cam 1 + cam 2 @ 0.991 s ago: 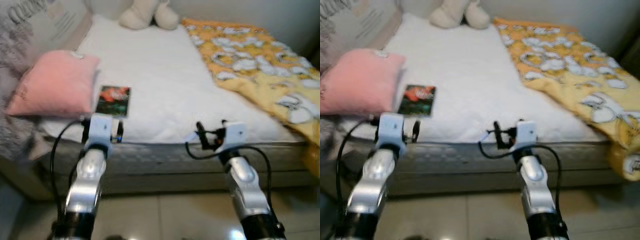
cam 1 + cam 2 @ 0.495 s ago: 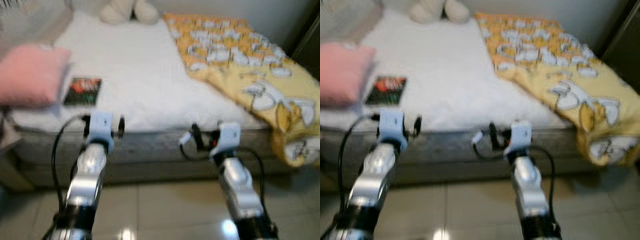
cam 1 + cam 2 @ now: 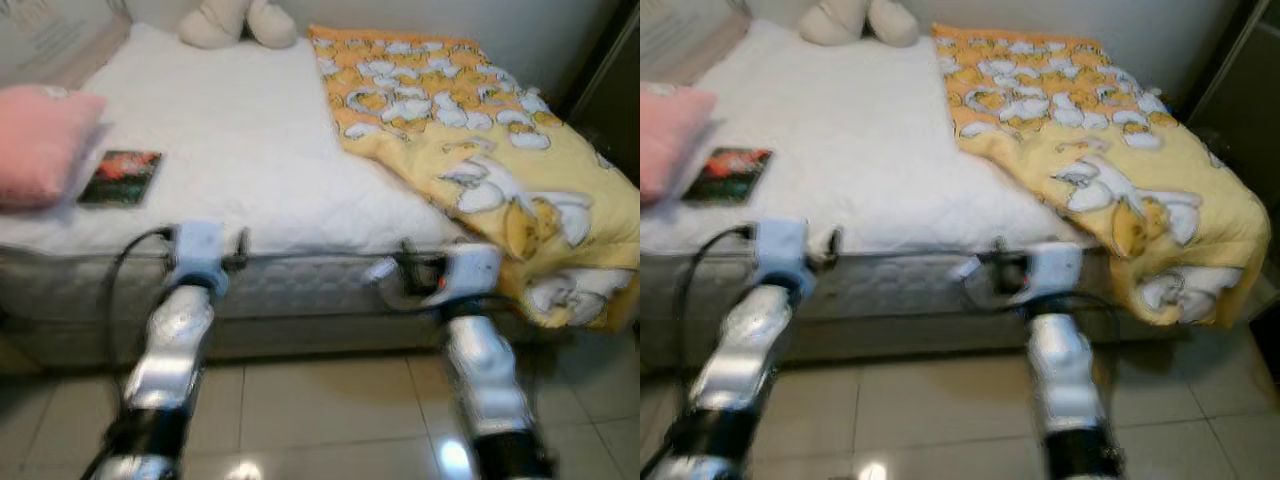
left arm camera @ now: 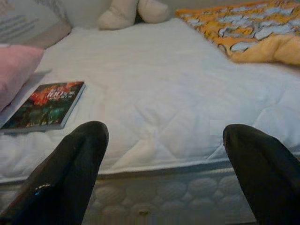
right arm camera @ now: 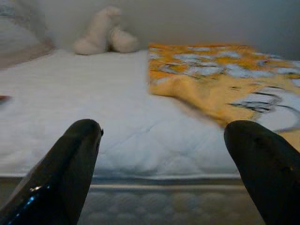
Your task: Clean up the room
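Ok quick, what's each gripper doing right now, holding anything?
Left gripper: open, holding nothing, at the mattress edge.
Right gripper: open, holding nothing, facing the yellow blanket.

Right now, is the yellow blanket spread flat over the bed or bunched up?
Spread mostly flat. The blanket lies along the bed's right side, its corner drooping over the edge toward the floor.
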You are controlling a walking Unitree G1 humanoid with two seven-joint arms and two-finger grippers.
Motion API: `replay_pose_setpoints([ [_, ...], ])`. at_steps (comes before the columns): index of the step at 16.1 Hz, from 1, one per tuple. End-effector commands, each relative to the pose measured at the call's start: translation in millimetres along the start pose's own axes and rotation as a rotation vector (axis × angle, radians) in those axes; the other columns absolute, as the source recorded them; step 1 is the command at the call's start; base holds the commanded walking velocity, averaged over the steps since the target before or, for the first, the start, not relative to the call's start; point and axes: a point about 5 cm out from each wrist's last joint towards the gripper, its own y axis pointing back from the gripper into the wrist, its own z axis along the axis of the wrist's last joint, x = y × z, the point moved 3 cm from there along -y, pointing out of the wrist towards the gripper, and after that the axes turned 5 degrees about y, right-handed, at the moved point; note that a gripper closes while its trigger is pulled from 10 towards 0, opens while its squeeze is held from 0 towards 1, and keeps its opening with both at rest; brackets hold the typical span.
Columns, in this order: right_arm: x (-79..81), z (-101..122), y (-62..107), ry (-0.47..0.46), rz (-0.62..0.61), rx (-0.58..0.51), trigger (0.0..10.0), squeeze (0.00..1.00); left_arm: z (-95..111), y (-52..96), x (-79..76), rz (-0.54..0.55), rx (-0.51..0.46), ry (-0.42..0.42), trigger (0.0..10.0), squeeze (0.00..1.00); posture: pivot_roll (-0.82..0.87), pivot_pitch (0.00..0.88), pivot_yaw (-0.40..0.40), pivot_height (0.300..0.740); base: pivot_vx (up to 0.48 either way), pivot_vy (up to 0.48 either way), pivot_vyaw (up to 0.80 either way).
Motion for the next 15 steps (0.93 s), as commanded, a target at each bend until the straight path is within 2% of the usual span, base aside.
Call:
replay_pose_setpoints([
  [1, -14.2, 4, -0.9, 0.012, -0.03, -0.011, 10.0, 0.0, 4, -1.8, -9.7, -0.02, -0.012, 0.02, 10.0, 0.0, 0.01, 0.0, -0.032, 0.74, 0.262, -0.398, 0.0],
  [4, -18.7, 1, 2.1, 0.01, -0.032, -0.001, 10.0, 0.0, 3, 0.0, -4.9, -0.013, -0.014, 0.031, 10.0, 0.0, 0.01, 0.0, -0.032, 0.74, 0.266, -0.398, 0.0],
  [6, -27.7, -2, 12.5, -0.006, -0.052, 0.013, 10.0, 0.0, 7, 8.0, 0.4, -0.049, -0.029, 0.064, 10.0, 0.0, 0.01, 0.0, -0.029, 0.74, 0.266, -0.396, 0.0],
  [7, -38.3, -10, 27.0, 0.001, -0.069, 0.048, 10.0, 0.0, 6, 18.8, 11.8, -0.056, -0.007, 0.117, 10.0, 0.0, 0.01, 0.0, -0.028, 0.74, 0.266, -0.398, 0.0],
  [9, -49.3, -12, 38.2, 0.0, -0.095, 0.059, 10.0, 0.0, 9, 28.2, 17.0, -0.048, -0.001, 0.16, 10.0, 0.0, 0.02, 0.0, -0.026, 0.74, 0.264, -0.398, 0.0],
  [10, -56.2, -7, 46.4, 0.008, -0.1, 0.049, 10.0, 0.0, 19, 37.1, 17.8, -0.02, -0.029, 0.186, 10.0, 0.0, 0.03, 0.0, -0.027, 0.74, 0.281, -0.386, 0.0],
  [13, -63.4, 6, 53.1, 0.027, -0.111, 0.018, 10.0, 0.0, 35, 49.7, 14.5, -0.016, -0.084, 0.168, 10.0, 0.0, 0.03, 0.0, -0.034, 0.74, 0.282, -0.385, 0.0],
  [14, -62.6, 8, 52.5, 0.027, -0.108, 0.015, 10.0, 0.0, 35, 51.4, 13.7, -0.023, -0.084, 0.156, 10.0, 0.0, 0.03, 0.0, -0.034, 0.74, 0.285, -0.382, 0.0],
  [15, -57.1, 11, 47.5, 0.027, -0.089, 0.007, 10.0, 0.0, 28, 50.9, 19.1, 0.02, -0.047, 0.143, 10.0, 0.0, 0.03, 0.0, -0.037, 0.74, 0.289, -0.382, 0.0],
])
